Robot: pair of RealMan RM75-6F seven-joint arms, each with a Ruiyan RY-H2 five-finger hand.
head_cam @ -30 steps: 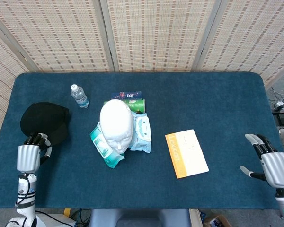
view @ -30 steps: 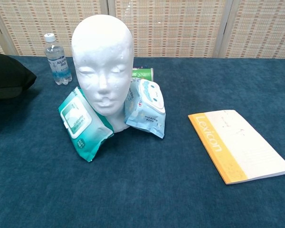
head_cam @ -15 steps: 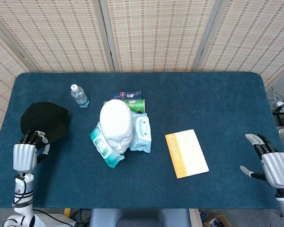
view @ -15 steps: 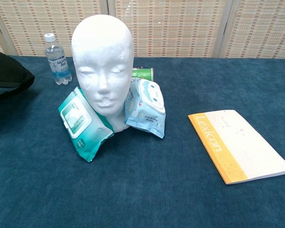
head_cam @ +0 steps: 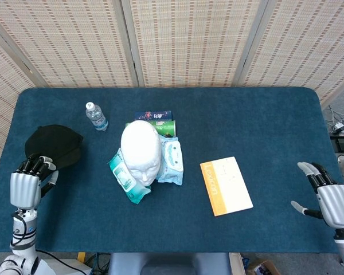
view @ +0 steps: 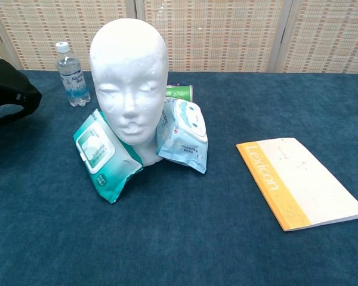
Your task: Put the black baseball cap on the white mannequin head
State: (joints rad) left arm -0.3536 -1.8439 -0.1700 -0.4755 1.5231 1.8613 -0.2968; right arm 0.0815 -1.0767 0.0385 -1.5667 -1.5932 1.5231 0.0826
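Left hand (head_cam: 25,186) pinching black baseball cap (head_cam: 53,144) rear edge; soft, light, sagging — stiff brim gripping better.

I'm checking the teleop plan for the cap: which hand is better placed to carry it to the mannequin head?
The left hand. Its fingers are at the black cap, which the chest view shows tilted up off the table. The right hand is open at the far right edge, beyond the notebook, away from both cap and mannequin head.
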